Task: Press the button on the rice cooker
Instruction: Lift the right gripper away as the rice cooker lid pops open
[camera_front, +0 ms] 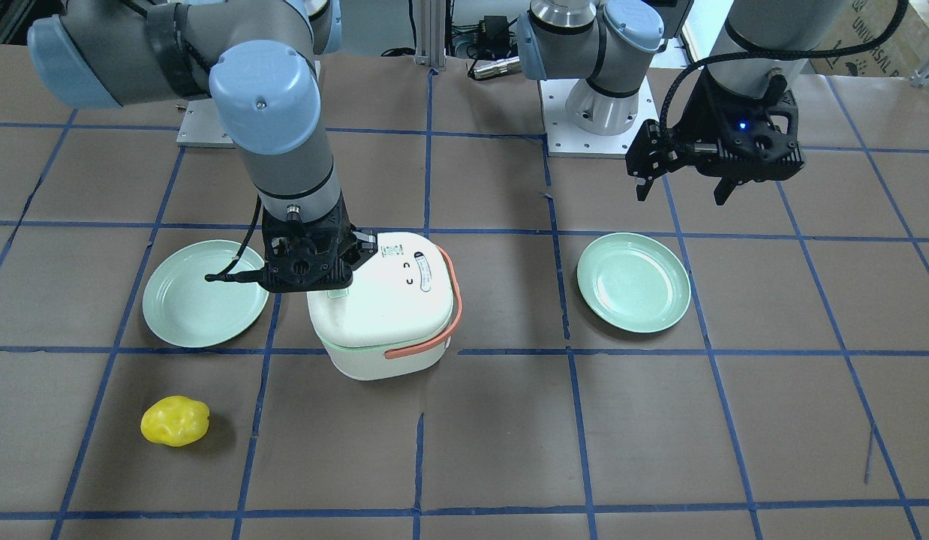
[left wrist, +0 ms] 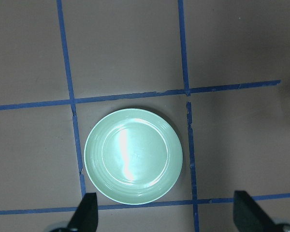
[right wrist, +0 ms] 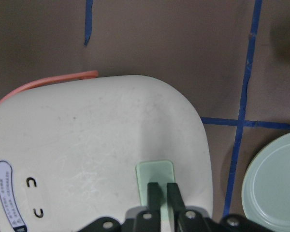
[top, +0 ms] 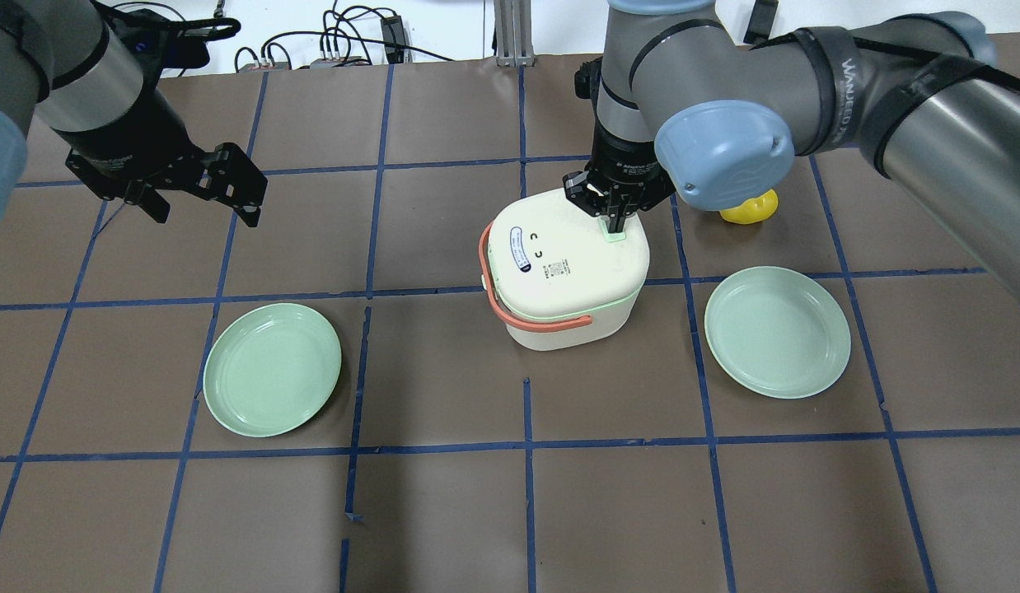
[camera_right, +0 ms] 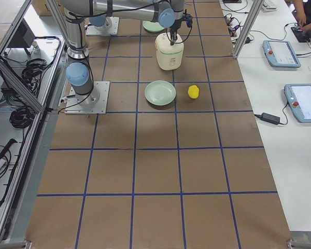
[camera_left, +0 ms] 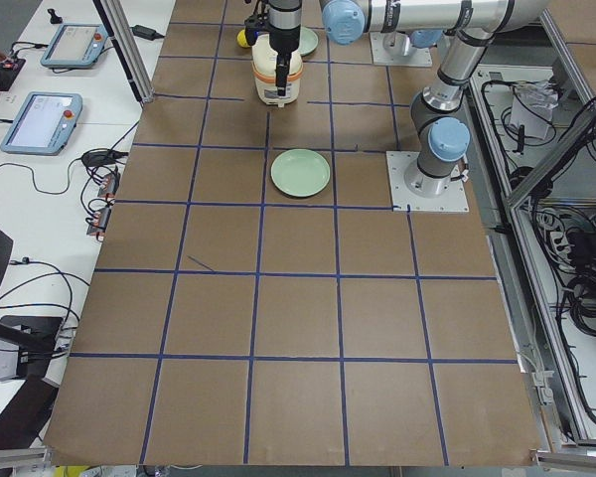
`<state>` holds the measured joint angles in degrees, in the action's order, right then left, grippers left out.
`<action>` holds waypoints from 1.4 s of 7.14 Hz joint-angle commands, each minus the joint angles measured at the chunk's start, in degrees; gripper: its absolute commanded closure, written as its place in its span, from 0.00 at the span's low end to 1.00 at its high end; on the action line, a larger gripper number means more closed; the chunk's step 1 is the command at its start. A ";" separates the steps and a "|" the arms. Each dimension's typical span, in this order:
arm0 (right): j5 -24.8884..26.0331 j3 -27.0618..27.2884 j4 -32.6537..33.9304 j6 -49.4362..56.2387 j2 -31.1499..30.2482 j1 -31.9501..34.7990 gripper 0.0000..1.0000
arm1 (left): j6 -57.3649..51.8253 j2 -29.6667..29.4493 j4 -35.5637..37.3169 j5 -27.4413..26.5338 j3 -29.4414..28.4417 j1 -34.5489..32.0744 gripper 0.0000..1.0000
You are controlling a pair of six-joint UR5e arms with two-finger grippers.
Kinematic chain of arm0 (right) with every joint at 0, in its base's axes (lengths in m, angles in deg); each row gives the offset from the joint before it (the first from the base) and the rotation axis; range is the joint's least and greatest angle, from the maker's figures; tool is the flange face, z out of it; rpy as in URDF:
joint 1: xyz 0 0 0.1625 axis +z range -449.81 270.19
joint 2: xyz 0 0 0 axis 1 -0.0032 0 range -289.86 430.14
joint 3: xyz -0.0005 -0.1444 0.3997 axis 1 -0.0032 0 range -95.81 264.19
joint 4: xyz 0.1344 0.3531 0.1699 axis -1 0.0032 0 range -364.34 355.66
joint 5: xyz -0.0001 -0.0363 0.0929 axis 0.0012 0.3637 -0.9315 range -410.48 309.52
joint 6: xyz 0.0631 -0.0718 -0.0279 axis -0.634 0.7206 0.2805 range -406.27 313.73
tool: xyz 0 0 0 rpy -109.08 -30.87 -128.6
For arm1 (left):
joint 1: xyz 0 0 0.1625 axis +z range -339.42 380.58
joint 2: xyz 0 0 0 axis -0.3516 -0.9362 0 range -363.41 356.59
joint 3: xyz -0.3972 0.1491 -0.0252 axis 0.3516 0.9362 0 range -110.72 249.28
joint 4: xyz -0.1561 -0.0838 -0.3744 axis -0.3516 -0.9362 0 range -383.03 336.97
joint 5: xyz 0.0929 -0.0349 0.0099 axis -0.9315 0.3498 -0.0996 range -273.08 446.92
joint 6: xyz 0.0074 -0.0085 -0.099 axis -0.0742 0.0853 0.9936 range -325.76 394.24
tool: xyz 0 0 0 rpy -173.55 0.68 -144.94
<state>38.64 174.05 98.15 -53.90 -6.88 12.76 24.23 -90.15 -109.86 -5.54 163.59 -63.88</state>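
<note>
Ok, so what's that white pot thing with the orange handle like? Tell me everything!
The rice cooker is a squat, rounded-square pot, creamy white and plastic-looking, with a thin green seam under its closed lid. Its orange handle is folded down around one side. The lid carries an oval label, two small curved marks and a pale green button near one edge. It stands upright on the brown table. The right gripper, jaws shut, points down at that button; whether it touches is unclear.

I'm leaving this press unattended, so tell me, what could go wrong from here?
1. The right gripper, shut, meets the green button off-centre, so it might slip off.
2. The button lies near the rim of the rice cooker, which nothing steadies; a hard push might tilt or shift it.
</note>
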 commanded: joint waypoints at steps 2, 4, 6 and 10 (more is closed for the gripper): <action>0.44 -8.17 -11.20 0.07 -3.75 -1.58 0.00 | 0.00 0.00 0.00 0.00 0.00 0.00 0.00; 0.26 -12.59 -16.86 0.69 -3.84 -4.83 0.00 | 0.00 0.00 0.00 0.00 0.00 0.00 0.00; -0.52 -12.34 -16.79 1.83 -3.67 -6.42 0.00 | 0.00 0.00 0.00 0.00 0.00 0.00 0.00; 3.42 -11.99 -17.05 5.25 -3.75 -7.13 0.00 | 0.00 0.00 0.00 0.00 0.00 0.00 0.00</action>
<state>41.02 161.98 81.10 -50.33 -10.59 5.77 24.23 -90.15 -109.86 -5.54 163.59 -63.88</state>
